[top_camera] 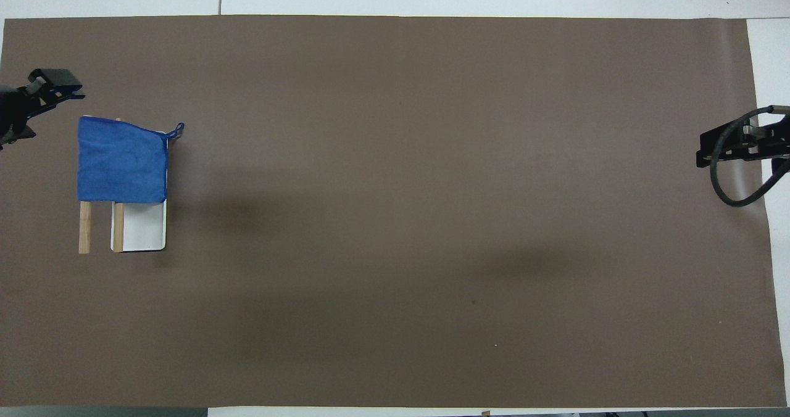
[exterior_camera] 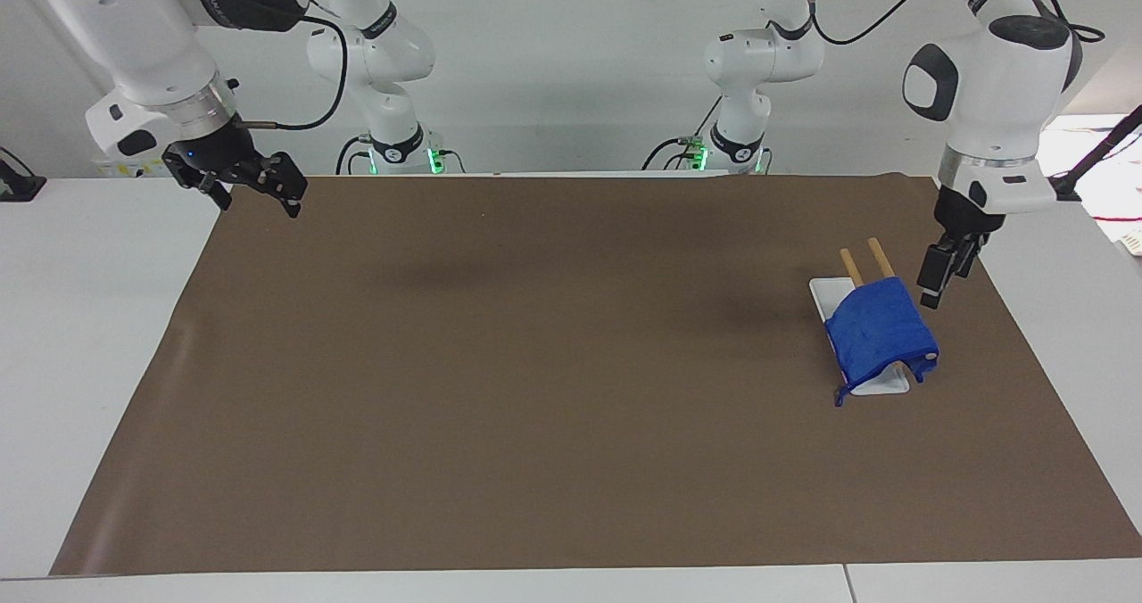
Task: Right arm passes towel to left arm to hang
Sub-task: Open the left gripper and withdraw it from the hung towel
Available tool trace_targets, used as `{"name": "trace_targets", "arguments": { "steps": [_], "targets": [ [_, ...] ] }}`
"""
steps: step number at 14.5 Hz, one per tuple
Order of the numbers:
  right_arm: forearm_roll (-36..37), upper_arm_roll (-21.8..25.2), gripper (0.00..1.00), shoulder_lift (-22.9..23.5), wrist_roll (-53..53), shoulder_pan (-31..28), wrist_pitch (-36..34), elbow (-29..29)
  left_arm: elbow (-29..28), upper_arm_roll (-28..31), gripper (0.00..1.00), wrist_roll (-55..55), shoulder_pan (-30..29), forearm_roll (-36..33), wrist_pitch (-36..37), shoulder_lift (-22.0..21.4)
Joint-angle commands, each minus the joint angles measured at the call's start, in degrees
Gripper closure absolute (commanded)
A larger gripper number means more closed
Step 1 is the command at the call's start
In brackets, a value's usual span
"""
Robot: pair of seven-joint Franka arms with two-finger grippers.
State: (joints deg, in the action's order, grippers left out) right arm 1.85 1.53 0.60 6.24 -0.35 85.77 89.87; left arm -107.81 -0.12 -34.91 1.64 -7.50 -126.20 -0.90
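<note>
The left arm's black two-finger gripper (exterior_camera: 936,284) hangs in the air just beside the rack at the left arm's end of the table, over the brown mat and empty. Its fingers (exterior_camera: 930,279) point down at a slant and are spread wide open. Nothing is held in it.

Just beside it, the small bright blue soft towel (exterior_camera: 879,333) is draped over 2 slim wooden rails (exterior_camera: 853,267) that rise from a flat white base plate (exterior_camera: 823,294). The cloth covers the rails' ends that lie farther from the robots; its thin corner loop (top_camera: 176,131) pokes out at the edge. The bare rail ends show on the side nearer the robots.

The towel appears hung, so the step in hand is judged to be clearing the arm away. To do it well, lift straight up and off, away from the cloth, so no finger snags an edge and drags it from the rails.

The right arm's black gripper (exterior_camera: 250,184), below a silver wrist ring and blue light, waits over the mat's edge (exterior_camera: 234,194) at its own end, fingers spread and empty.

The wide brown table mat (exterior_camera: 535,389) lies beneath everything.
</note>
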Motion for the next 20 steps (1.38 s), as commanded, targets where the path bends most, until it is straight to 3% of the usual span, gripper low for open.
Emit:
{"name": "trace_targets", "arguments": {
  "steps": [1,4,9,14,18,20],
  "targets": [
    [-0.09,-0.56,0.0,-1.3,-0.44,-0.88,0.81,1.53,7.06,0.74,0.0,7.03,3.37,3.62,7.52,2.57],
    [-0.09,-0.56,0.0,-1.3,-0.44,-0.88,0.8,1.53,14.01,0.83,0.0,16.34,3.37,7.59,18.15,3.53],
    [-0.09,-0.48,0.0,-1.3,-0.44,-0.88,0.89,1.53,19.82,1.62,0.0,24.6,1.45,9.0,29.69,4.77],
    [-0.09,-0.57,0.0,-1.3,-0.44,-0.88,0.89,1.53,15.09,1.79,0.0,35.6,-1.02,9.09,31.54,2.05],
    [-0.09,-0.57,0.0,-1.3,-0.44,-0.79,0.8,1.53,7.1,1.88,0.0,35.88,-1.02,8.56,32.59,-3.74],
    [-0.09,-0.57,0.0,-1.3,-0.44,-0.88,0.89,1.53,6.03,1.88,0.0,35.88,-1.11,8.47,32.25,-4.37]
  ]
}}
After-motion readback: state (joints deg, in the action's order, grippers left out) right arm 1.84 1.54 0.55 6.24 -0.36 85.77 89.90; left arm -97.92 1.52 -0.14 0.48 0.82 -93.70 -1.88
